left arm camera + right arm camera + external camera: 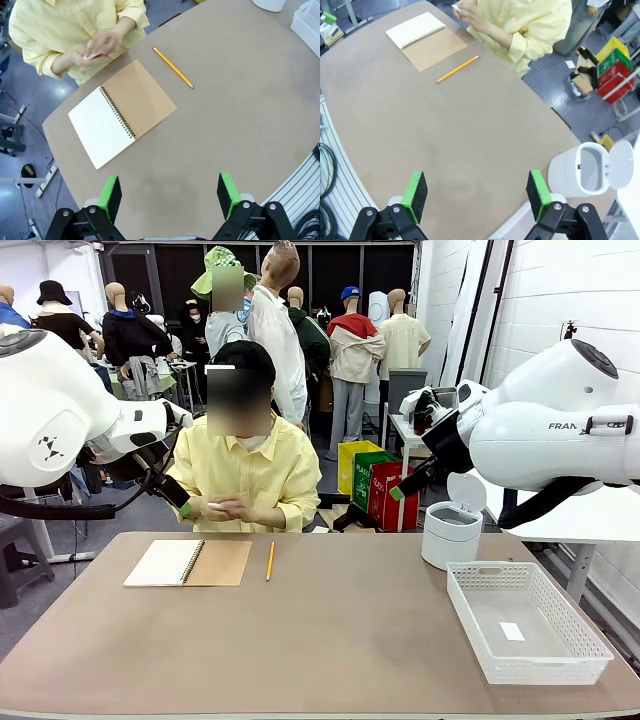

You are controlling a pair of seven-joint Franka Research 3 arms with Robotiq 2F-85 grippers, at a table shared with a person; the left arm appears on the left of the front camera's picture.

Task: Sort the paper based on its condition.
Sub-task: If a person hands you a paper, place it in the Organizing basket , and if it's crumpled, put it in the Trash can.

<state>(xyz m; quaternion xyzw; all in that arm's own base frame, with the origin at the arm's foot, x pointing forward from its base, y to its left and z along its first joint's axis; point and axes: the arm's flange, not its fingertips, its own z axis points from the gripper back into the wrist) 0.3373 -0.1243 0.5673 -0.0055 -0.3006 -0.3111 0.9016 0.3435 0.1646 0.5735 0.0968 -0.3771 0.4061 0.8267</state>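
Observation:
The person's hands (222, 506) are clasped at the far table edge around something small and white (91, 54), perhaps crumpled paper; I cannot tell its shape. An open spiral notebook (188, 563) with a brown cover lies at the far left, its white page (100, 127) still bound in. My left gripper (169, 196) hangs open high above the table's left end, with nothing between its green pads (110, 197). High over the right side, my right gripper (476, 194) is also open and empty. Both grippers, left (180, 502) and right (400, 490), are held up off the table.
A yellow pencil (270, 561) lies just right of the notebook. A white round bin (450, 532) with its lid up stands at the far right. In front of it sits a white basket (575, 640) holding a tiny white tag (511, 631).

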